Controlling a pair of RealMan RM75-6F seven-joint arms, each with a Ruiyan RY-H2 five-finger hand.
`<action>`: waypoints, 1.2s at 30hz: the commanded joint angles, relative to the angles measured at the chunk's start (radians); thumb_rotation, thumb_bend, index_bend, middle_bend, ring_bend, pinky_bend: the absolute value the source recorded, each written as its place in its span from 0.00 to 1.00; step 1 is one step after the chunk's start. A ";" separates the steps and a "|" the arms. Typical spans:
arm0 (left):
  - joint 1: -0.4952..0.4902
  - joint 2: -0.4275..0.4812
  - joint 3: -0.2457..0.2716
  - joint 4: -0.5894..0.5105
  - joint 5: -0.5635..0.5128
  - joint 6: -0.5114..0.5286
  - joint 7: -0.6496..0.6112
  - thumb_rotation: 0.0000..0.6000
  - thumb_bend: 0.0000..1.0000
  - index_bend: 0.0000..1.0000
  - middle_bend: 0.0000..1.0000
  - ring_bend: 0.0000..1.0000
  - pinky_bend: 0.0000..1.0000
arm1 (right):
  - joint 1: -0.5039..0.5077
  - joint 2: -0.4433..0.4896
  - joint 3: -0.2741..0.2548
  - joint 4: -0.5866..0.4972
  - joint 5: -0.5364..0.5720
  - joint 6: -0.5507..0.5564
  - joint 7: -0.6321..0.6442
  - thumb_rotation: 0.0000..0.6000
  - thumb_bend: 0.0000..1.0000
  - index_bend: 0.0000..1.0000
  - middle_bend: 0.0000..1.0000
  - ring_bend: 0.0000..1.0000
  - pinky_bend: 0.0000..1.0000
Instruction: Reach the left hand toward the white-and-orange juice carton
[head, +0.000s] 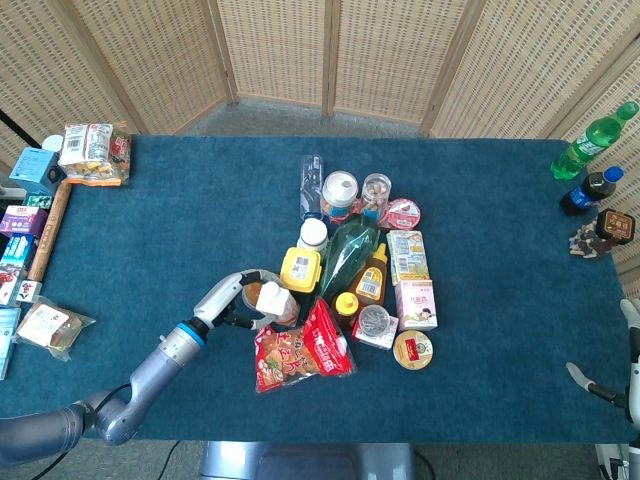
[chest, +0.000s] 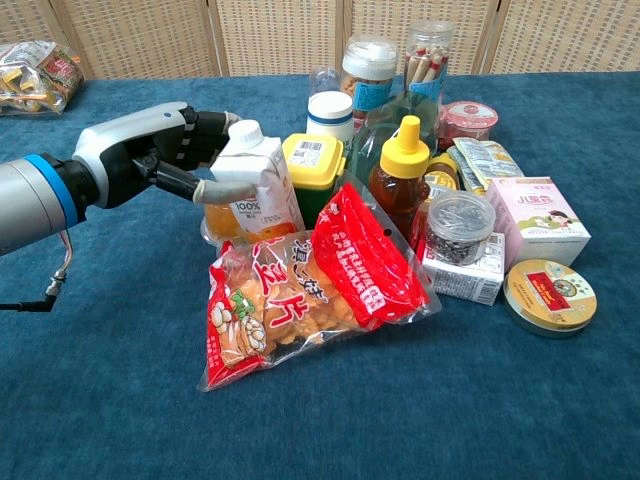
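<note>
The white-and-orange juice carton (chest: 255, 190) stands at the left edge of the pile of groceries, tilted toward the left. My left hand (chest: 150, 155) wraps it from the left, thumb across its front face and fingers behind it. In the head view the carton (head: 271, 298) shows just right of that hand (head: 233, 303). My right hand (head: 630, 378) shows only partly at the lower right corner, thumb spread out, holding nothing.
A red snack bag (chest: 300, 290) lies right in front of the carton. A yellow-lidded jar (chest: 318, 170) and a honey bottle (chest: 400, 185) stand close to its right. Boxes and packets (head: 20, 230) line the table's left edge; drink bottles (head: 592, 140) stand far right.
</note>
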 joint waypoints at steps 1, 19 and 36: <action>0.007 0.013 -0.008 -0.009 0.004 0.020 -0.009 1.00 0.46 0.65 0.55 0.65 0.54 | 0.001 0.000 0.001 -0.003 -0.001 0.000 -0.002 0.88 0.00 0.00 0.00 0.00 0.00; 0.089 0.259 -0.041 -0.206 0.068 0.174 -0.196 1.00 0.44 0.65 0.54 0.65 0.54 | 0.012 -0.019 0.004 0.010 -0.002 -0.024 -0.003 0.88 0.00 0.00 0.00 0.00 0.00; 0.159 0.416 -0.081 -0.319 0.140 0.362 -0.369 1.00 0.43 0.65 0.54 0.65 0.53 | 0.026 -0.046 0.002 0.019 -0.008 -0.040 -0.007 0.88 0.00 0.00 0.00 0.00 0.00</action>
